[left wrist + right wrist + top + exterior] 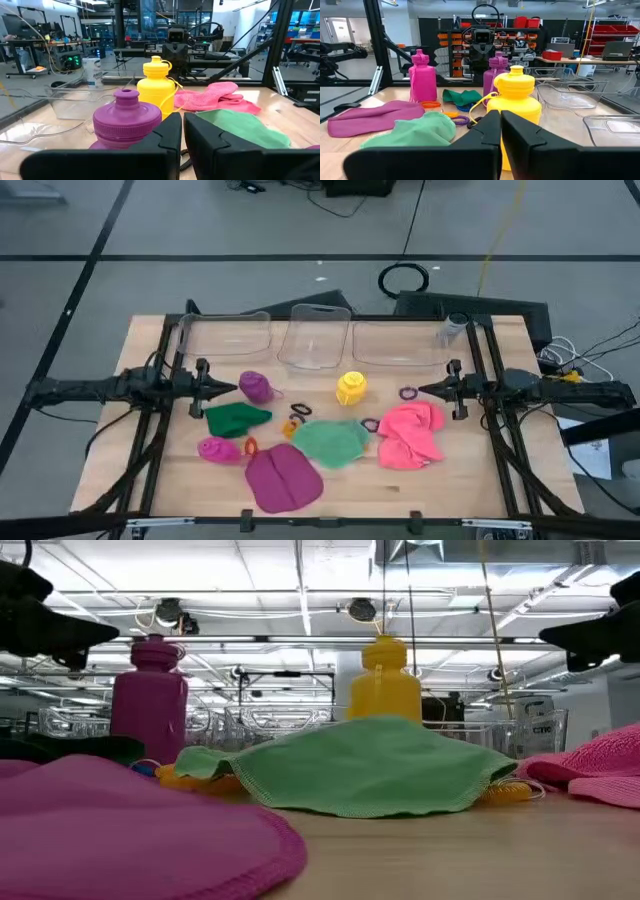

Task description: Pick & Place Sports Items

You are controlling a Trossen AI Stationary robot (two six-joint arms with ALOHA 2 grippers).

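Observation:
Three bottles stand upright on the wooden table: purple (256,387), yellow (351,388) and magenta (218,449). Lying flat around them are a dark green cloth (236,418), a light green cloth (330,442), a magenta cloth (283,478) and a pink cloth (410,433). Small rings lie between them, among them an orange ring (301,411) and a purple ring (408,393). My left gripper (232,388) is shut and hovers level, just left of the purple bottle (125,120). At the right, my right gripper (424,389) is shut, pointing toward the yellow bottle (515,100).
Three clear plastic bins (225,338), (318,335), (400,340) line the table's far edge. A clear cup (452,330) stands at the far right corner. Black frame rails (165,410), (495,420) run along both sides. Bare wood shows at the near right (430,490).

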